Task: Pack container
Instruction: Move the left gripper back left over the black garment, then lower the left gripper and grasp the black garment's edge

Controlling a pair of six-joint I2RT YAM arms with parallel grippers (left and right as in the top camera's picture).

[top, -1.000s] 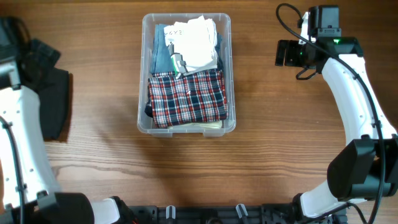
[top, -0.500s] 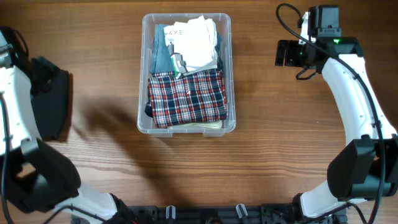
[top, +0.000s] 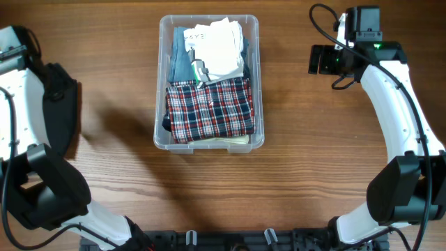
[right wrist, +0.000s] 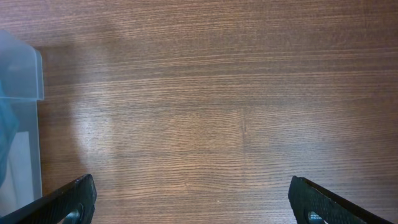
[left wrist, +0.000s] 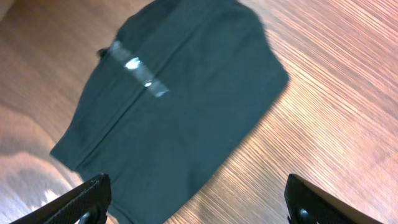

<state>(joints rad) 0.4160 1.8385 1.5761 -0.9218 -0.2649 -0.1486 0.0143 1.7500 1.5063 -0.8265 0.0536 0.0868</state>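
The clear plastic container [top: 159, 84] stands at the top middle of the table. It holds a folded red plaid cloth [top: 210, 108], a white cloth [top: 221, 45] and a blue cloth [top: 182, 59]. A dark folded garment [top: 61, 132] lies flat on the table at the far left; it also shows in the left wrist view [left wrist: 174, 93]. My left gripper [left wrist: 199, 193] is open and empty, hovering above the garment's edge. My right gripper [top: 315, 60] is open and empty over bare wood to the right of the container; in the right wrist view [right wrist: 193, 193] nothing lies between its jaws.
A corner of the container [right wrist: 22, 68] shows at the left edge of the right wrist view. Wooden tabletop [top: 293, 174] lies in front of and to the right of the container. My left arm [top: 21, 139] runs along the left edge.
My left arm has swung inward, its wrist now over the dark garment. The garment, container and right arm have not moved.
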